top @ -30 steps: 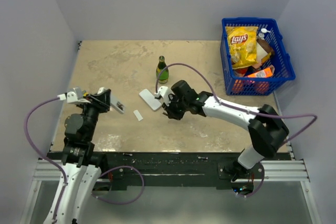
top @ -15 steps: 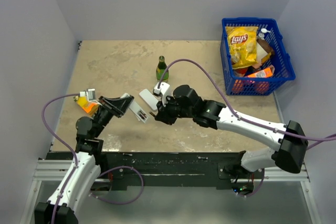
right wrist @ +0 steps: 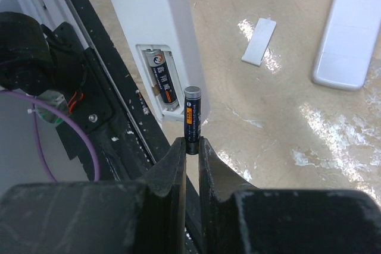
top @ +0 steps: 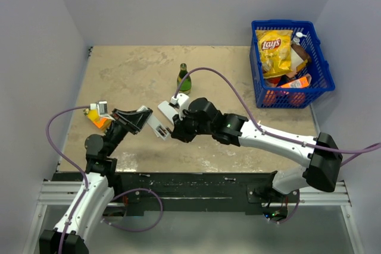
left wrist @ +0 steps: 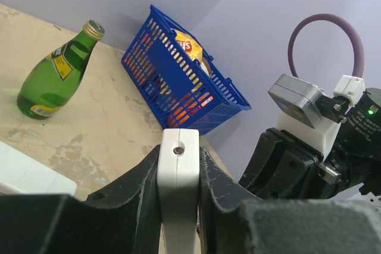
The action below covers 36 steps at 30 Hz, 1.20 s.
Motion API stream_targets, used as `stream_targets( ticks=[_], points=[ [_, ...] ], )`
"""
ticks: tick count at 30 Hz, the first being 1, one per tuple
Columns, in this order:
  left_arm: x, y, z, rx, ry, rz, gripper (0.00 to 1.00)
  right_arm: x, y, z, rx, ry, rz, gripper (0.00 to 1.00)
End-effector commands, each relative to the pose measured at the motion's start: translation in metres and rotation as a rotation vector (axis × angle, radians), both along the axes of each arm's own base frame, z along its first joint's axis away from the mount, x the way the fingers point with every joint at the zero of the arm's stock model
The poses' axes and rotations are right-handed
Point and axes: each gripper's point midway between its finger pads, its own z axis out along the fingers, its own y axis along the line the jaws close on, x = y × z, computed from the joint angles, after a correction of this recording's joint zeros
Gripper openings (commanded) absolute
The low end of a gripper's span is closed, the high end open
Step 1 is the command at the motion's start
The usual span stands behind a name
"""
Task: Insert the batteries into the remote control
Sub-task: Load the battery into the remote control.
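Since half a second ago, the right gripper (right wrist: 190, 147) has shifted slightly left in the top view, toward the white bar-shaped plastic remote control (right wrist: 156, 22). The left gripper (left wrist: 178, 168) and the remote show no visible change of place.

**Step in hand:** seating the second battery.
- The remote's open compartment already holds one small dark cylindrical battery with an orange band (right wrist: 162, 78).
- The bay beside that battery appears empty.
- A second, matching dark battery (right wrist: 192, 117) stands just beside the remote's near corner. Whether it touches the remote cannot be told.

**Recommended procedure:**
1. Tilt the held battery until its axis runs parallel to the seated one.
2. Confirm polarity.
3. Enter one end against the bay's contact, then press the other end down.
4. Keep the remote rigidly clamped throughout, because any side load may twist it.

**Jaws:**
- The right jaws are almost together and pinch the battery's lower end, so most of its length stands clear above them.
- The left jaws press on both long sides of the remote and hold it off the tabletop.

A small flat white cover plate (right wrist: 259, 41) lies on the tabletop, well apart from the remote.
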Motion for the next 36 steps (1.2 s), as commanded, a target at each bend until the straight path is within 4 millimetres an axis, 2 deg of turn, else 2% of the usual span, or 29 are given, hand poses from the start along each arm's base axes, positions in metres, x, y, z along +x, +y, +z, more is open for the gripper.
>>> stream_targets(
  ticks=[1,4,22,36],
  points=[
    [-0.002,-0.001,0.009,-0.013,-0.043,-0.002,0.00,0.003,0.007,0.035,0.081,-0.038,-0.037,0.00],
    [-0.001,0.000,0.008,-0.009,-0.040,0.001,0.00,0.002,0.006,0.039,0.088,-0.041,-0.032,0.00],
    [-0.005,-0.004,0.012,-0.007,-0.051,-0.026,0.00,-0.015,0.022,0.023,0.043,0.022,0.048,0.00],
    [-0.010,-0.007,0.017,-0.011,-0.064,-0.053,0.00,-0.001,0.015,0.017,-0.003,0.008,-0.041,0.00]
  ],
)
